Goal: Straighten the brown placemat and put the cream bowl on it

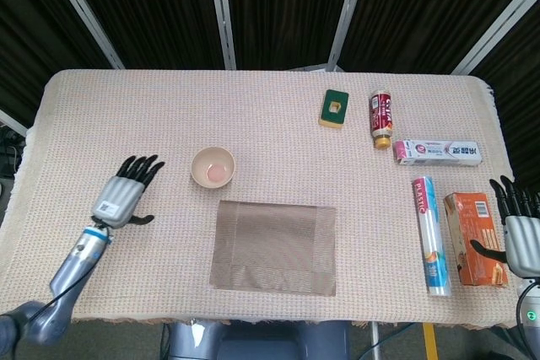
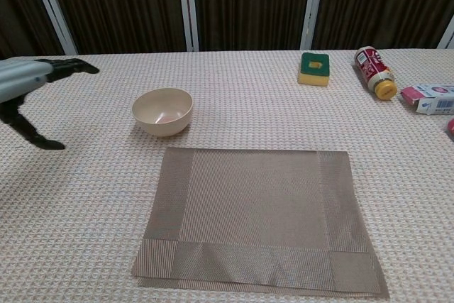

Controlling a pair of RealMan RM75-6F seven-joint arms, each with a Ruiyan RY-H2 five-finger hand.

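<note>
Brown placemat (image 1: 274,247) lies flat on the tabletop (image 1: 253,115) near the front edge, roughly centre. In the chest view its near edge looks slightly rippled and its sides run a little askew to the tabletop's weave.

Cream bowl (image 1: 213,166) sits upright just beyond the placemat's far-left corner, off the mat, close to it but apart. Pinkish inside, nothing in it that I can make out.

My left hand (image 1: 128,196) hovers over the tabletop to the left of the bowl, fingers spread and pointing toward it, thumb out to the side, holding nothing. Not touching the bowl.

My right hand (image 1: 521,229) is at the far right edge, fingers apart, empty, just beside an orange box (image 1: 472,237).

Further right side: a roll of plastic wrap (image 1: 429,235) beside the orange box, a toothpaste carton (image 1: 437,152) beyond it, a red bottle with a yellow cap (image 1: 382,119) lying down, and a green-and-yellow sponge (image 1: 335,108).
</note>
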